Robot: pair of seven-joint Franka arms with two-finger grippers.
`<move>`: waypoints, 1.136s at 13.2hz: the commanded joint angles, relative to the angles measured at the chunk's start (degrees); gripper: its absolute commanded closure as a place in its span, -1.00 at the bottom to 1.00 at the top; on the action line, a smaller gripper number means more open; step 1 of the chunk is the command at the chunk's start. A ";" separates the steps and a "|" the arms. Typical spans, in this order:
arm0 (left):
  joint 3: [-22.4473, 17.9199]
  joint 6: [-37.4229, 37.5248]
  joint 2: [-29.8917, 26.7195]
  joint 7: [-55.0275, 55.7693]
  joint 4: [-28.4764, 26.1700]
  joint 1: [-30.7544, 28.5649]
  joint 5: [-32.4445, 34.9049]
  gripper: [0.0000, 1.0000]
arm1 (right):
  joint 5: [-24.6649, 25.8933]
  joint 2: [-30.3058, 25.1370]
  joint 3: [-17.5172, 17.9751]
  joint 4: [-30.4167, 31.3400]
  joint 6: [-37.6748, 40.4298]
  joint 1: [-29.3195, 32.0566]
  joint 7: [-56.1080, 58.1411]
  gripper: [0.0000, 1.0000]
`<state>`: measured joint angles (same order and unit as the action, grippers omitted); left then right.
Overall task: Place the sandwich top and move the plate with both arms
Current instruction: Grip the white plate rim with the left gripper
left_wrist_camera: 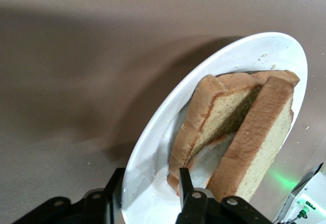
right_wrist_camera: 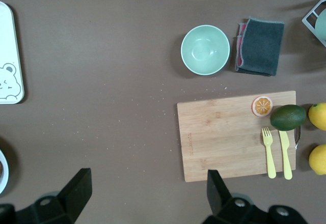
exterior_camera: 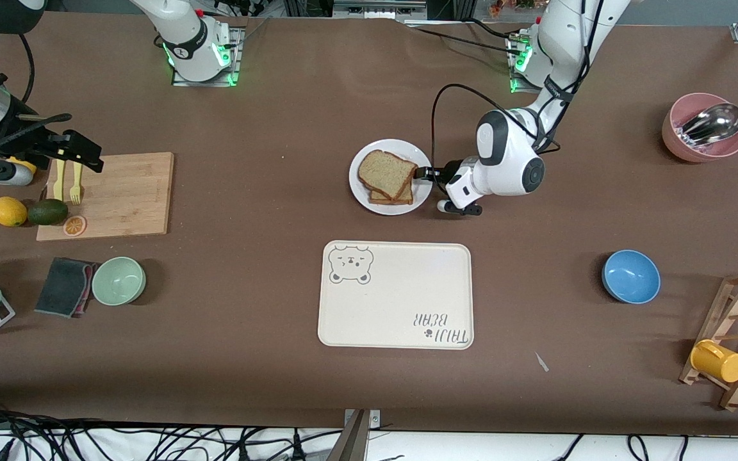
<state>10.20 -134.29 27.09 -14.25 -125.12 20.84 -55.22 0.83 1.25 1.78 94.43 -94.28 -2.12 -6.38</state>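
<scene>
The white plate [exterior_camera: 357, 189] sits mid-table, farther from the front camera than the tray. On it the sandwich top [exterior_camera: 386, 171], a plain brown slice, rests skewed on a lower slice [exterior_camera: 396, 197]. In the left wrist view the sandwich top [left_wrist_camera: 257, 140] leans over the lower slice [left_wrist_camera: 216, 114], with white egg [left_wrist_camera: 209, 163] between them. My left gripper [exterior_camera: 421, 171] is at the plate's rim on the left arm's side. Its fingers [left_wrist_camera: 186, 183] stand either side of the rim [left_wrist_camera: 153, 158], still apart. My right gripper [exterior_camera: 81, 153] waits open over the cutting board's edge, holding nothing [right_wrist_camera: 147, 193].
The cream bear-print tray [exterior_camera: 401, 301] lies nearer the front camera than the plate. A blue bowl [exterior_camera: 630, 276], pink bowl with ladle [exterior_camera: 702, 128] and mug rack [exterior_camera: 737, 339] occupy the left arm's end. Cutting board [exterior_camera: 119, 192], green bowl [exterior_camera: 118, 280], cloth [exterior_camera: 65, 286], lemon and avocado occupy the right arm's.
</scene>
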 commanded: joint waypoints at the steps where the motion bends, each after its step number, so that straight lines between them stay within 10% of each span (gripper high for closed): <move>1: 0.62 -0.18 -0.11 -2.45 -0.91 -0.80 -2.44 0.04 | -0.65 1.29 0.42 -0.39 -0.29 0.53 -0.30 -1.00; 15: 0.62 -0.36 1.12 -4.82 -1.44 -0.80 -2.53 0.61 | -1.18 2.00 0.86 -6.54 2.52 -0.96 0.85 -1.00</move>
<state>10.31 -134.23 28.10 -16.50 -125.77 20.71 -55.39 0.52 2.40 2.35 89.79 -93.32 -2.70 -6.07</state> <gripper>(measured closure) 0.758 0.000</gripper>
